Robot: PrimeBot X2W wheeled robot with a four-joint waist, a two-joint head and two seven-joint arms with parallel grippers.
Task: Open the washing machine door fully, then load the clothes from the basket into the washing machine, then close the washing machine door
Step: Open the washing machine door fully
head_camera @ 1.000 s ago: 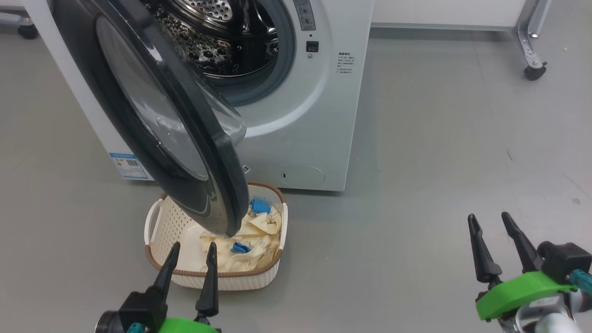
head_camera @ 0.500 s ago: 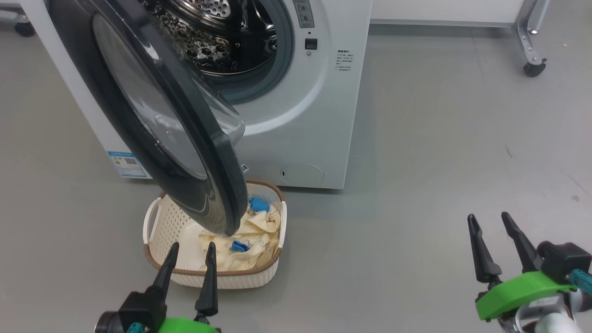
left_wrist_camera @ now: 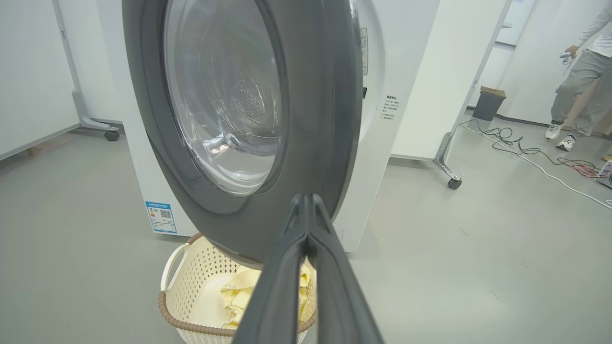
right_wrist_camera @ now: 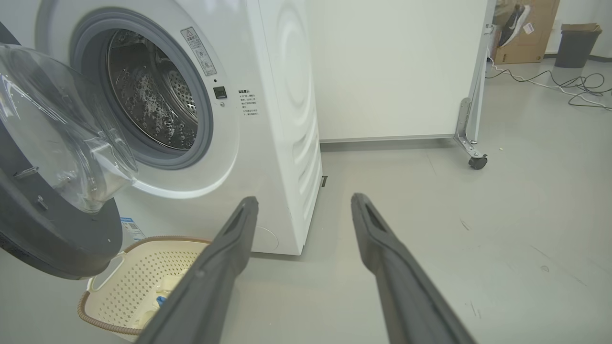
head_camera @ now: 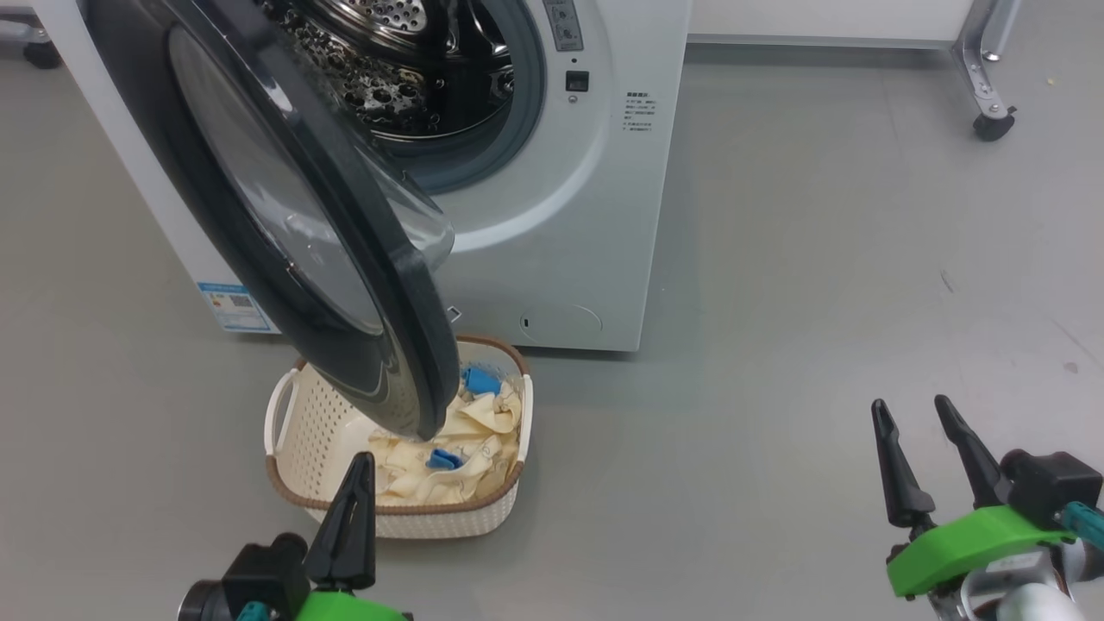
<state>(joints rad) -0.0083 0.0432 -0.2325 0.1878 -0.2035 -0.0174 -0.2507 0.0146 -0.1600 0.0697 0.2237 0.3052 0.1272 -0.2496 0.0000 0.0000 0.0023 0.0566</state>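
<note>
1. My left gripper [head_camera: 360,461] has its two dark fingers pressed flat together into a single point, with nothing pinched between them. From my head it sits at the near edge of the basket [head_camera: 289,405], with the tip over the near rim.
2. Along that wrist, the joined fingertips point at the lower black rim of the washing machine door [head_camera: 276,216]. I cannot tell whether they touch it.
3. My right gripper [head_camera: 910,405] has its fingers spread wide and empty. It hangs over bare grey floor [head_camera: 819,259], well to the right of the basket.
4. The washing machine door stands partly open, swung out from the left side of the washing machine [head_camera: 561,216]. Its bulging glass faces the steel drum [head_camera: 388,60], and its lower edge hangs over the basket, hiding part of it from my head.
5. The clothes [head_camera: 470,431] lie in the basket, cream-yellow with blue cuffs, bunched toward its right half.
6. The basket sits on the floor just in front of the machine, near the round service flap [head_camera: 561,321].
7. Far off to the right in my left wrist view, a person [left_wrist_camera: 581,91] stands beyond loose cables [left_wrist_camera: 526,148] on the floor.
</note>
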